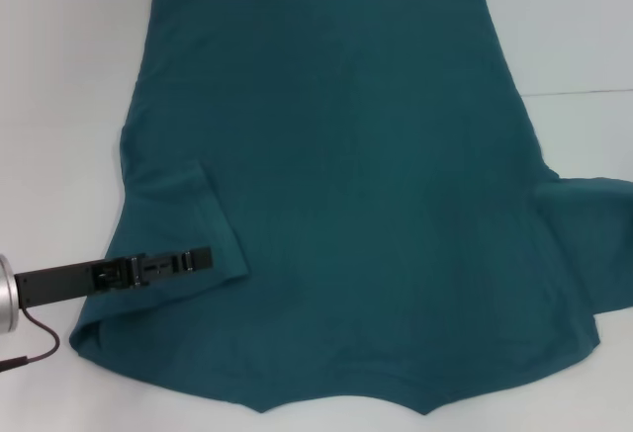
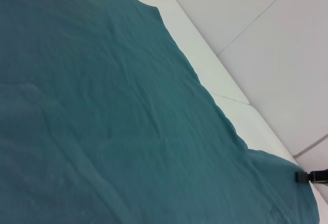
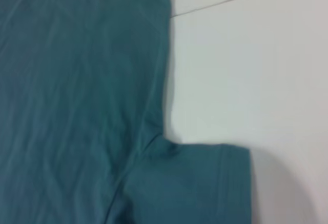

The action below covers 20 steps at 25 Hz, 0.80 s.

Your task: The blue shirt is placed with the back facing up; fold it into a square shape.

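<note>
Left gripper reaches in from the lower left edge of the head view, a long black bar lying almost level over the shirt's folded sleeve. Its tip sits on or just above the cloth near the sleeve's hem; I cannot tell whether the fingers are parted or closed, but no cloth is caught between them. A silver cuff and a thin dark cable trail behind it at the far lower left of the frame.

The blue shirt lies flat on the white table and fills most of the head view. Its straight bottom hem runs along the top of the frame, and the collar end points toward the bottom edge, where the cloth comes to small peaks. The plain side faces up, with no print showing. The sleeve in the left part of the frame is folded inward, lying on top of the body of the shirt. The other sleeve sticks out flat at the right edge of the frame, unfolded.

In the left wrist view the shirt covers the left and centre, with faint wrinkles, and a small black piece of hardware shows at the lower right edge. The right wrist view looks down on the unfolded sleeve in the lower middle of the frame. The right gripper shows only as the small black piece in the left wrist view.

No containers appear on the table.
</note>
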Available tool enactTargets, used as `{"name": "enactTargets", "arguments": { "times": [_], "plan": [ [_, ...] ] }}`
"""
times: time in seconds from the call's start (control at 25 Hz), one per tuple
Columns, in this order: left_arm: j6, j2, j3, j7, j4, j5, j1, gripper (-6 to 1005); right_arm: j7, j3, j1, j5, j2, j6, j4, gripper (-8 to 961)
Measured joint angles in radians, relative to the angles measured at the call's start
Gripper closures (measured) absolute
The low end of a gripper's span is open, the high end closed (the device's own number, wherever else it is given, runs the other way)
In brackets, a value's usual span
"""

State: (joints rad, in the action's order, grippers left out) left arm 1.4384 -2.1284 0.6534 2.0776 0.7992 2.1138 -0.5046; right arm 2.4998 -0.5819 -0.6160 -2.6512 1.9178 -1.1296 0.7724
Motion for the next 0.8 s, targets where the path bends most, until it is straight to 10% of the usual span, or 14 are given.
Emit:
{"name": "enactTargets", "arguments": {
  "times": [0.8],
  "plan": [
    [-0.004, -0.002, 0.000, 0.003, 0.002, 0.000, -0.006, 187, 0.107, -0.031, -0.096, -0.054, 0.003, -0.034, 0.059, 937]
  ]
}}
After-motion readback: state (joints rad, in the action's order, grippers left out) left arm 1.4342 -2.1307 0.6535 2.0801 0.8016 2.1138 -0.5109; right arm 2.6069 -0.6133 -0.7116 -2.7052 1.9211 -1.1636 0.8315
